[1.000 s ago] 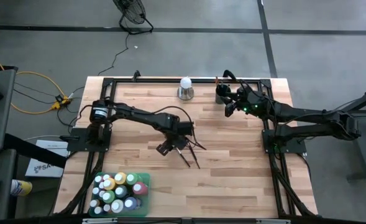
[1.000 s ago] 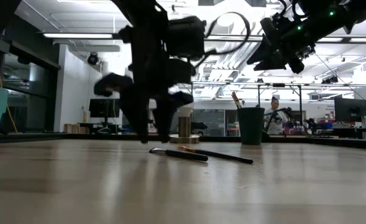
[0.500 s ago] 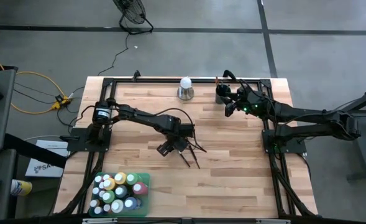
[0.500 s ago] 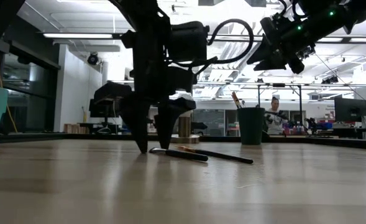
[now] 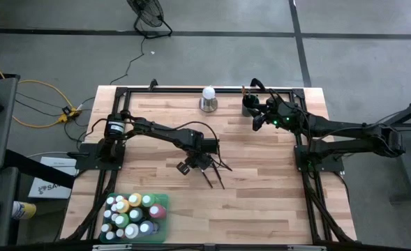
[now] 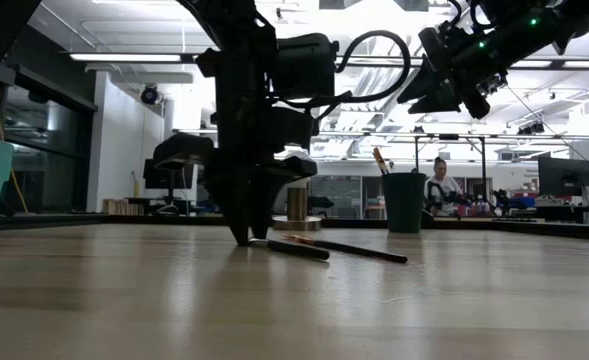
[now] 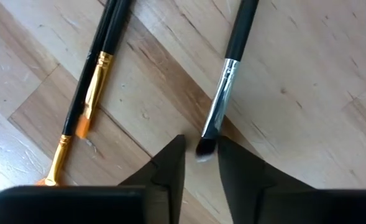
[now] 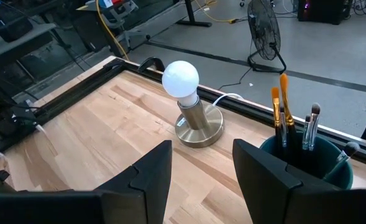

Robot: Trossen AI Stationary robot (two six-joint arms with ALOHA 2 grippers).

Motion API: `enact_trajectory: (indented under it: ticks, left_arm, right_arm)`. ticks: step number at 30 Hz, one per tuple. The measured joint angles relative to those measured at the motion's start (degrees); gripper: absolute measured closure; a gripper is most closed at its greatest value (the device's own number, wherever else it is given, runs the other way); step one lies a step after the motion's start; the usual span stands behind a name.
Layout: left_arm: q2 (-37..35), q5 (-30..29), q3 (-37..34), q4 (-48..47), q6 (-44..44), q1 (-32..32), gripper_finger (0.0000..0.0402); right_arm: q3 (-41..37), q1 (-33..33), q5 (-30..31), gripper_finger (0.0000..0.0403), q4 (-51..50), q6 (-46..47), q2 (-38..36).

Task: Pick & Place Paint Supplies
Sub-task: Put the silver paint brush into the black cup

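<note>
My left gripper (image 7: 199, 144) points down at the middle of the table (image 5: 261, 202), closing on a black-handled brush with a silver ferrule (image 7: 227, 62). Two more brushes with gold ferrules and orange bristles (image 7: 88, 106) lie flat beside it. In the high view the brushes (image 5: 213, 174) lie side by side. The paint bottles (image 5: 132, 213) stand in a green tray at the near left. My right gripper (image 8: 201, 180) hangs open and empty above the far right, by the dark green cup (image 8: 310, 165) that holds several brushes. My left gripper has the brush's bristle end (image 7: 203, 148) between its two fingertips (image 7: 170, 163). The fingers come from above, pointing down, and stand across the brush, their tips at the tabletop (image 6: 246, 238). The brush lies flat on the table, its handle running away from the fingers.
A white ball lamp on a metal base (image 5: 208, 99) stands at the far edge, left of the cup (image 5: 249, 108). The green tray (image 5: 160, 202) fills the near left corner. A black frame runs around the table. Bare wood lies to the right of the brushes.
My left gripper has come down until its fingertips reach the table at the brush's end. Its fingers, wide apart before, are closing on the bristle end. The brushes lie where they were.
</note>
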Motion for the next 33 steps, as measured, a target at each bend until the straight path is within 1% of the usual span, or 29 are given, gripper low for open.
enact_trajectory:
  ticks: [13,17,21,23,27,29,33]
  left_arm:
    - [0.1,0.7,-0.1,-0.3,-1.5,-0.1,0.0392]
    - [0.1,2.5,-0.1,-0.3,-3.1,0.0,0.0397]
    - [0.1,2.0,0.1,-0.7,-4.3,0.0,0.0399]
    - [0.3,0.6,1.5,-2.4,-4.9,-0.1,0.04]
    - [0.7,-3.3,5.4,-9.1,-4.0,-0.2,0.0401]
    - [0.7,-4.5,8.1,-9.7,-2.3,-0.2,0.0401]
    - [0.5,-7.8,13.4,-16.2,-0.4,-0.1,0.0401]
  right_arm:
    - [0.0,0.0,-0.2,0.0238,0.0,0.0,0.0]
    - [0.0,0.0,-0.9,0.0238,0.0,0.0,0.0]
    - [0.0,0.0,-2.9,0.0238,0.0,0.0,0.0]
    - [0.0,0.0,-4.1,0.0238,0.0,0.0,0.0]
    - [0.0,0.0,-6.1,0.0238,0.0,0.0,0.0]
    - [0.0,0.0,-6.2,0.0238,0.0,0.2,0.0]
    - [0.0,0.0,-6.2,0.0238,0.0,2.8,0.0]
